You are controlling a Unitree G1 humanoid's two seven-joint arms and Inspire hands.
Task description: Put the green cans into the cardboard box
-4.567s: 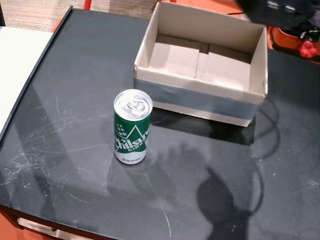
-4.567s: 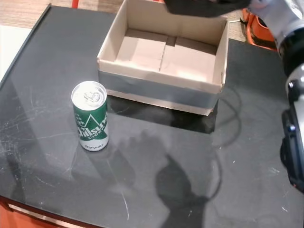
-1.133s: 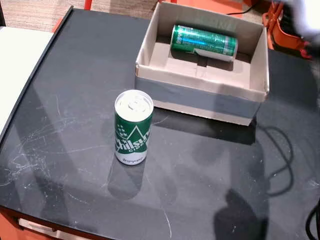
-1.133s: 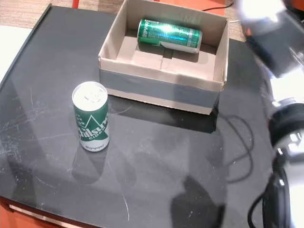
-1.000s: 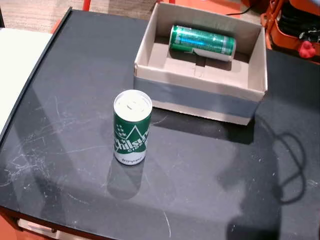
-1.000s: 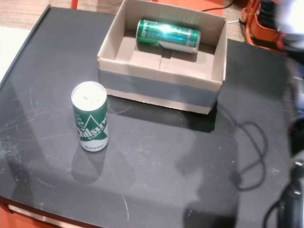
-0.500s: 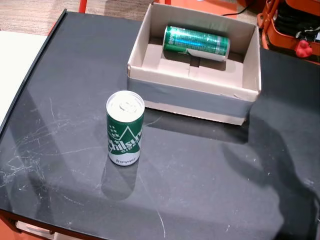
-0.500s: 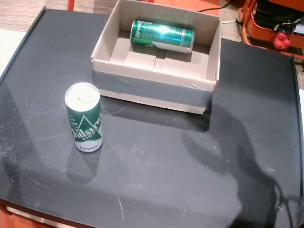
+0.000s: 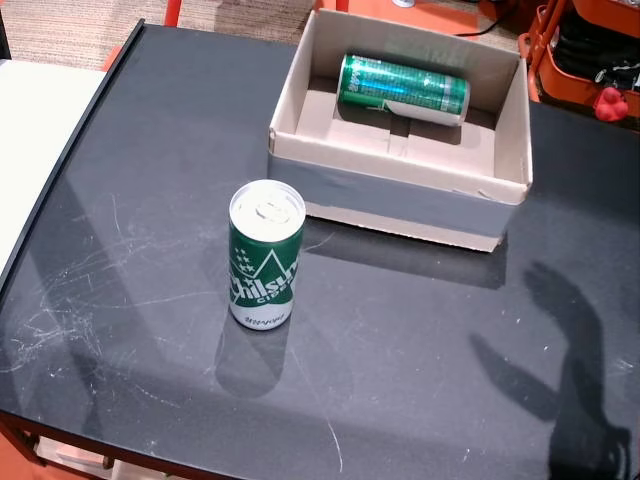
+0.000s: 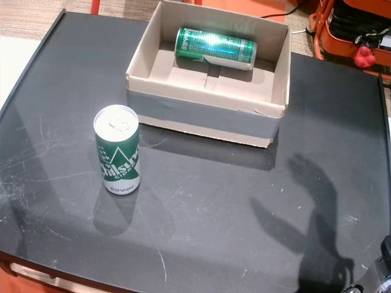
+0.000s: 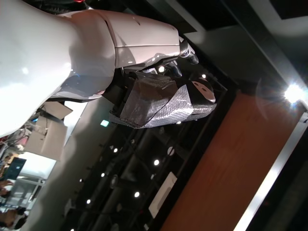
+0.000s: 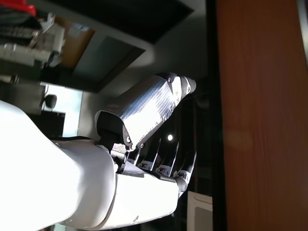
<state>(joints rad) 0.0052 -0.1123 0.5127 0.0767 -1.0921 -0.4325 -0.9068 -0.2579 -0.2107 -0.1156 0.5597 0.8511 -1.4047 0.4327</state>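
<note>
One green can [image 9: 403, 89] now lay inside the cardboard box [image 9: 400, 190], the right hand [image 12: 144, 139] had withdrawn, fingers open and empty; the second can [image 9: 265, 255] stood on the counter [image 9: 420, 340].

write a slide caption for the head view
One green can lies on its side inside the open cardboard box; a second green can stands upright on the scratched black table.

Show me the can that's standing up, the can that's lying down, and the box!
standing can [image 9: 265, 270]: head view, on its green label.
lying can [image 9: 403, 87]: head view, on its side wall.
cardboard box [image 10: 201, 116]: head view, on its taped front wall.
</note>
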